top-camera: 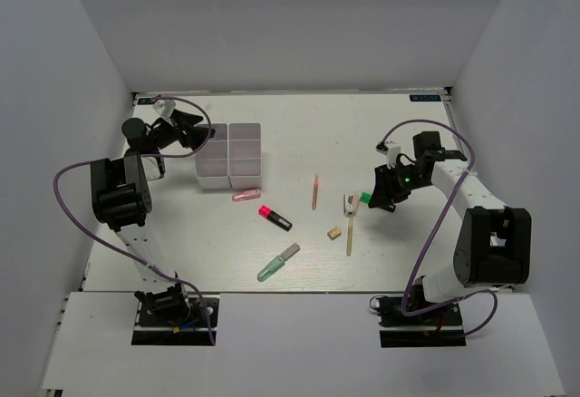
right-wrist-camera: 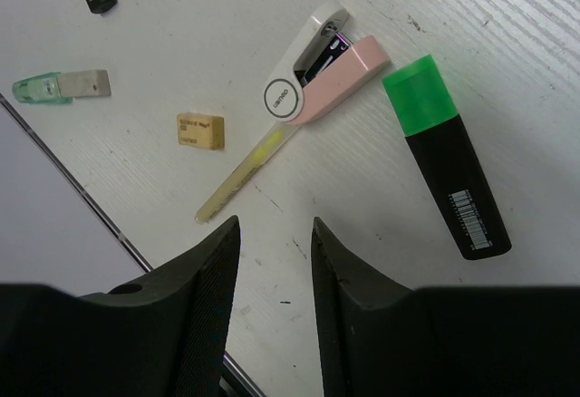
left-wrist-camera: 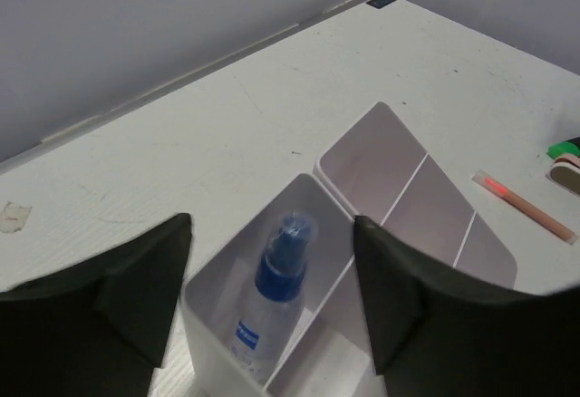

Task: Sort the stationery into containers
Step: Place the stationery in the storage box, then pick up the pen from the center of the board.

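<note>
Two white trays [top-camera: 211,155] [top-camera: 245,154] stand side by side at the back left. My left gripper [top-camera: 188,129] is open over the left tray's end compartment [left-wrist-camera: 213,311], where a clear bottle with a blue cap [left-wrist-camera: 275,290] stands; the fingers do not touch it [left-wrist-camera: 272,227]. My right gripper [top-camera: 381,198] is open and empty just above the table [right-wrist-camera: 275,234], beside the green-black marker [right-wrist-camera: 448,157]. On the table lie a pink tube [top-camera: 246,195], a red-black marker [top-camera: 275,217], a pale green marker [top-camera: 277,262], an orange see-through tube, a tan eraser [right-wrist-camera: 200,130] and a yellow see-through tube.
A white and pink stapler-like item [right-wrist-camera: 317,75] lies across the yellow see-through tube's far end. The second tray [left-wrist-camera: 381,157] shows empty compartments. White walls enclose the table on three sides. Purple cables loop beside both arms.
</note>
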